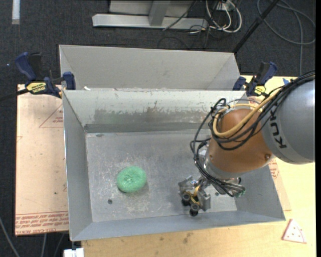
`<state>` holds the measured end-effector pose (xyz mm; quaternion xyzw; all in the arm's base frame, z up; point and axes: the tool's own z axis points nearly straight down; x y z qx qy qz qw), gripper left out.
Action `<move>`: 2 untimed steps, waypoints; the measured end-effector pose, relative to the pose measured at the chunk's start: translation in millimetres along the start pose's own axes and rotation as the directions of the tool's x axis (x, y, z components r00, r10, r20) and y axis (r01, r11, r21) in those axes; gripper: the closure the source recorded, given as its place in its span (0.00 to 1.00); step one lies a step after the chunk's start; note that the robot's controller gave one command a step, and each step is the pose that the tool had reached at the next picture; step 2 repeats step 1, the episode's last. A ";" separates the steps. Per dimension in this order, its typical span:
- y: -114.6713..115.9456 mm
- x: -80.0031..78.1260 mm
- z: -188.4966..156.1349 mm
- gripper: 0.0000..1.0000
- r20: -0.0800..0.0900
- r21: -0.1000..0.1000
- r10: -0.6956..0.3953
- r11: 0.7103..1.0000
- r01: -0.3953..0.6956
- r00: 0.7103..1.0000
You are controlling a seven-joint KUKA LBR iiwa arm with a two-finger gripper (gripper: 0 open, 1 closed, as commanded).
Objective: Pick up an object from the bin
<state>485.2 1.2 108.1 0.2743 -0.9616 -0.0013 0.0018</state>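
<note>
The green round scrubber (132,179) lies in the bin (150,145) well left of the gripper (194,201), and whether the fingers are spread cannot be told.

floor: dark carpet (50,25) | far side: grey stand base (125,21) | loose cables (226,15)

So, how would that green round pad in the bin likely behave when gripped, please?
The green pad looks fuzzy and puffy, so probably soft, light and squashable. Lying low and domed, it would likely slide, not roll, if pushed.
</note>
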 end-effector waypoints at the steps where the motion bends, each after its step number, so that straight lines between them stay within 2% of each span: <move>1: 0.7 0.8 -18.5 1.00 -0.002 -0.002 0.000 1.000 0.000 1.000; 2: 0.7 0.8 -18.5 1.00 -0.002 -0.002 0.000 1.000 0.000 1.000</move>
